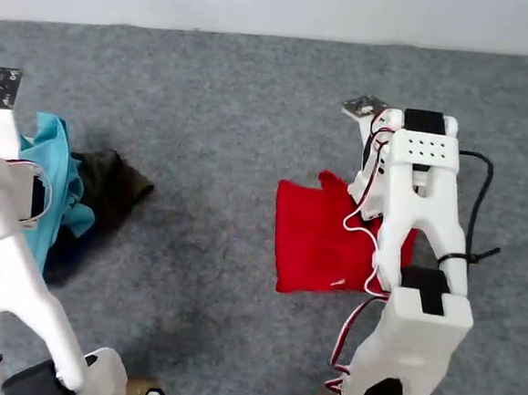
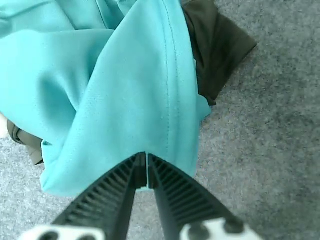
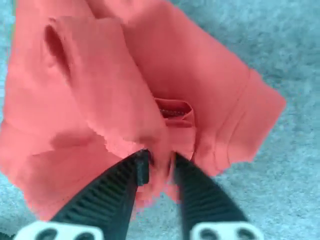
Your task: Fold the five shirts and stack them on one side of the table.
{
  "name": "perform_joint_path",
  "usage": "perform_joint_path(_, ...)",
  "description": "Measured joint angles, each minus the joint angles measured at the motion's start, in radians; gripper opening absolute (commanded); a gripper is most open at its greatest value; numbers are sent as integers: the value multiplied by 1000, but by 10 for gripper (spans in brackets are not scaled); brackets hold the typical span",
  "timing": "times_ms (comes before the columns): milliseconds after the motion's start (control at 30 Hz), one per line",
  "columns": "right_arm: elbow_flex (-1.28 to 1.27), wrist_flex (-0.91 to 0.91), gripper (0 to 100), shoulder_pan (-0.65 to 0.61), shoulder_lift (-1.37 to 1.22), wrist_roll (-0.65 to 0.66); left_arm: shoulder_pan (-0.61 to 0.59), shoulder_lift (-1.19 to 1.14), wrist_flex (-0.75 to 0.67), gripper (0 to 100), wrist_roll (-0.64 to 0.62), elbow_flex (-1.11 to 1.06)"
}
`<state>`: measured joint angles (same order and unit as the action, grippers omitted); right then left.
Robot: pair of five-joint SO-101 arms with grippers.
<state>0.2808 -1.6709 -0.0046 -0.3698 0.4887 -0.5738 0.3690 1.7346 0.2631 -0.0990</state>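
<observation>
High view: grey felt-like desk (image 1: pixel 217 102) with two white arms rising from the near edge. The left arm (image 1: pixel 7 269) stands over a heap of clothes at the left side of the desk, and the right arm (image 1: pixel 416 237) stands over a single garment right of centre. The heap holds a teal shirt (image 1: pixel 64 182), crumpled, with a dark olive-brown shirt (image 1: pixel 114 186) touching it on the side nearer the desk centre and partly tucked beneath it. How many more garments lie under the teal cloth cannot be told. A red shirt (image 1: pixel 311 242) lies on the desk well apart from the heap, roughly squared but rumpled, its right part hidden under the right arm. Left wrist view: left jaws closed tip to tip, with no visible gap, right above the hem of the teal shirt; the cloth lies below the empty tips, and folds of teal spread away from them. The dark shirt shows beyond the teal, with bare desk beside it. Right wrist view: right jaws nearly closed, with a bunched fold of the red shirt clamped between them close to the collar opening. The remaining red cloth lies creased on the desk beneath.
</observation>
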Motion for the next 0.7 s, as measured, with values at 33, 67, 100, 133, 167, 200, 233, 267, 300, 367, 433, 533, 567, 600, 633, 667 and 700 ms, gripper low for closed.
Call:
perform_joint_path(33, 25, -9, 272, 0, 0, 0, 0, 0, 0, 15, 0, 0)
perform_joint_path(67, 54, -28, 269, 0, 0, -2, 0, 0, 0, 15, 0, 0)
perform_joint_path(100, 92, -49, 262, 0, 0, -3, 0, 0, 0, 15, 0, 0)
perform_joint_path(133, 130, -72, 251, 0, 0, -5, 0, 0, 0, 15, 0, 0)
perform_joint_path(167, 170, -83, 230, 0, 0, -6, 0, 0, 0, 15, 0, 0)
perform_joint_path(200, 209, -84, 203, 0, 0, -8, 0, 0, 0, 15, 0, 0)
perform_joint_path(233, 238, -84, 167, 0, 2, -8, 0, 0, 0, 15, 0, 0)
perform_joint_path(267, 253, -84, 122, 0, 9, -8, 0, 0, 0, 15, 0, 0)
perform_joint_path(300, 261, -84, 71, 0, 18, -8, 0, 0, 0, 15, 0, 0)
perform_joint_path(367, 267, -84, 2, -14, 41, -9, 0, 0, 0, 15, 0, 0)
perform_joint_path(433, 269, -84, 30, -52, 60, -9, 0, 0, 0, 15, 0, 0)
perform_joint_path(533, 226, -84, 9, -127, 68, -11, 0, 0, 0, 15, 0, 0)
perform_joint_path(567, 201, -84, 11, -146, 68, -11, 0, 0, 0, 15, 0, 0)
perform_joint_path(600, 181, -84, 10, -163, 61, -11, 0, 0, 0, 15, 0, 0)
perform_joint_path(633, 173, -84, 10, -175, 46, -11, 0, 0, 0, 15, 0, 0)
perform_joint_path(667, 170, -84, 9, -184, 25, -11, 0, 0, 0, 15, 0, 0)
perform_joint_path(700, 170, -84, 9, -187, -5, -11, 0, 0, 0, 15, 0, 0)
